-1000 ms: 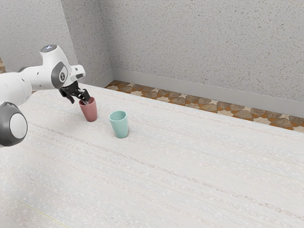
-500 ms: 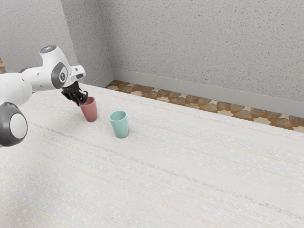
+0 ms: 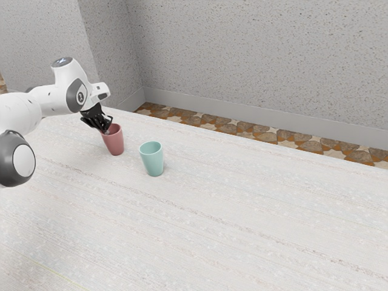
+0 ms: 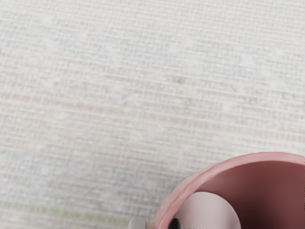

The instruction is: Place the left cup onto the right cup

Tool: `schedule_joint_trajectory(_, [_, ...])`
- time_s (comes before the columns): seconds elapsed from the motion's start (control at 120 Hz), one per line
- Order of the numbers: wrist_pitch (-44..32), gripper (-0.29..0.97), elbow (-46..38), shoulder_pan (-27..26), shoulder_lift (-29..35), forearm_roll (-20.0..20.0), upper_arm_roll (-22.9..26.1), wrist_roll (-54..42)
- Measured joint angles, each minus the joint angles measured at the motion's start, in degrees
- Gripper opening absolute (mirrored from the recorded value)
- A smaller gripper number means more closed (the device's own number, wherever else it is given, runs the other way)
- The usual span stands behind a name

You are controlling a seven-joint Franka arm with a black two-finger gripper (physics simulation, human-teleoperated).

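We see the arm (image 3: 45, 100) coming in from the exterior view's left, its white links bent down over the far corner of the pale, wood-grained surface (image 3: 242, 212). The black end effector (image 3: 107, 127) sits at the top of the pink cup (image 3: 113, 142). It is clenched on the rim at the side nearest the arm, with one finger inside the cup and the other outside. The jaws stand close together, with the cup wall between them.

The pink cup stands upright on the surface, mouth up, and is the one nearer the exterior view's left. Just beside it, toward the exterior view's right and a little closer to the camera, stands the teal cup (image 3: 152, 159). It is also upright and mouth up. The two cups are near each other but apart, with a strip of bare surface between them.

From the wrist view we look down into the pink cup (image 4: 248, 186), with its curved rim close under the hand and its pale inner floor showing. The tips of the fingers (image 4: 137, 224) peek in on either side of that rim, and the surface (image 4: 119, 95) lies beyond.

Behind the surface, a band of brown tiled floor (image 3: 254, 130) runs along the foot of the speckled grey wall (image 3: 254, 54).
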State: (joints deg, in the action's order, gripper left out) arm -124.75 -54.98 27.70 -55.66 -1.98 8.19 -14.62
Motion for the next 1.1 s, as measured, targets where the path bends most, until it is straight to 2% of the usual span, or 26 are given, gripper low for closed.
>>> schedule_joint_trajectory(0.275, [0.8,-0.1,-0.2,0.0,1.6,-0.2,-0.2,0.7])
schedule_joint_trajectory(0.408, [2.2,-0.11,-1.4,-0.1,4.5,0.0,-0.3,1.1])
schedule_joint_trajectory(0.675, [12.2,-0.11,-1.2,-2.4,9.3,-0.5,-0.4,4.3])
schedule_joint_trajectory(0.858, [18.3,-0.11,1.0,-5.8,10.7,-2.7,-0.5,7.0])
schedule_joint_trajectory(1.1, [21.3,-0.11,3.4,-9.8,11.7,-5.8,-0.1,10.4])
